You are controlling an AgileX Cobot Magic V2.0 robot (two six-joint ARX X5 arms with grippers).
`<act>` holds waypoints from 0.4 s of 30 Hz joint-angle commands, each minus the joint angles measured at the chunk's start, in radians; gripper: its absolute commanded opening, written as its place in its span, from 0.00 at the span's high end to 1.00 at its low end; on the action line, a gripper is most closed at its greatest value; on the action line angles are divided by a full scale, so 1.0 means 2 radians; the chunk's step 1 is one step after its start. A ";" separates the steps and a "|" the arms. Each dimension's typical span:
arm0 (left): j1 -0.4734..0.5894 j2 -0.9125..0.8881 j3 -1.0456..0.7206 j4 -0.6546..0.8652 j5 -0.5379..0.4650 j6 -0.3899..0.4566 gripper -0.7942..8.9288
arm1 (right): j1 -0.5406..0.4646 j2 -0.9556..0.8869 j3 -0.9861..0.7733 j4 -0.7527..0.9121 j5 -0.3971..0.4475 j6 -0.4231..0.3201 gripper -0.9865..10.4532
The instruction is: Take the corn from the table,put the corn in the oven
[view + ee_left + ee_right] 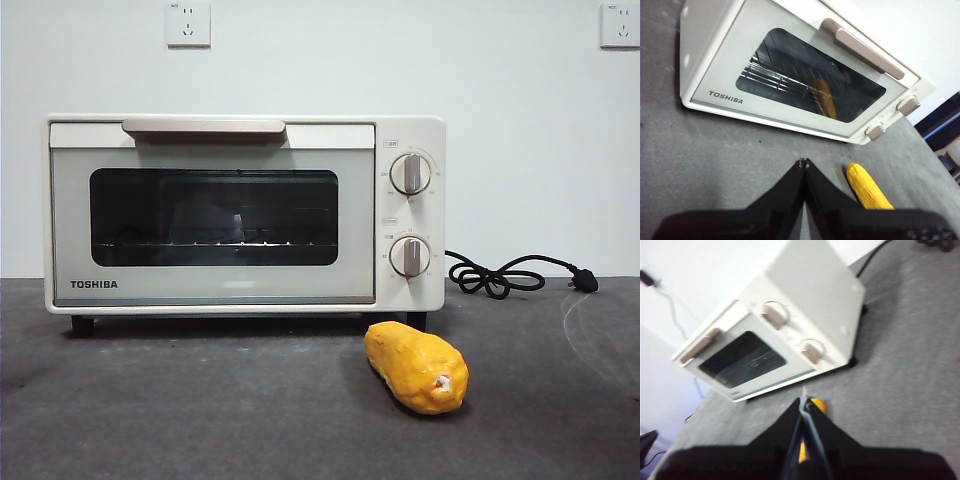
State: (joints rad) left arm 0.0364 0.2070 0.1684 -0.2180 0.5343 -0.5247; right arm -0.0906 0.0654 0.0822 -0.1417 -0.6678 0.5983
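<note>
Grippers stay out of the front view. In its wrist view the left gripper [804,162] hangs above the table [200,420], jaws pressed together, holding nothing. The right gripper [804,402] hovers likewise, jaws closed and empty, the corn [417,367] just past its tips. One corn lies lower right of centre in the front view, pale stub facing forward, just before the oven [245,212]. One oven stands behind, door shut, marked TOSHIBA, two knobs. Behind right, one black cord [510,275]. Two wall sockets above.
</note>
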 commanded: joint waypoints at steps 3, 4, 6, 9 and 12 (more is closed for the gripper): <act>-0.003 0.058 0.059 -0.024 0.022 0.055 0.92 | 0.002 0.045 0.040 0.004 -0.038 -0.019 0.92; -0.003 0.070 0.072 -0.030 0.026 0.063 0.92 | 0.004 0.056 0.048 0.004 -0.046 -0.026 0.92; -0.006 0.097 0.103 -0.049 0.033 0.077 0.92 | 0.008 0.085 0.067 0.004 -0.065 -0.033 0.92; -0.012 0.135 0.151 -0.080 0.038 0.097 0.92 | 0.019 0.129 0.095 0.004 -0.085 -0.044 0.92; -0.019 0.169 0.197 -0.111 0.038 0.118 0.92 | 0.040 0.174 0.124 0.003 -0.101 -0.058 0.91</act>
State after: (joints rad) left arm 0.0036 0.5331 0.5434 -0.4339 0.6060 -0.3389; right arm -0.0242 0.3893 0.3138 -0.1413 -0.8570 0.5137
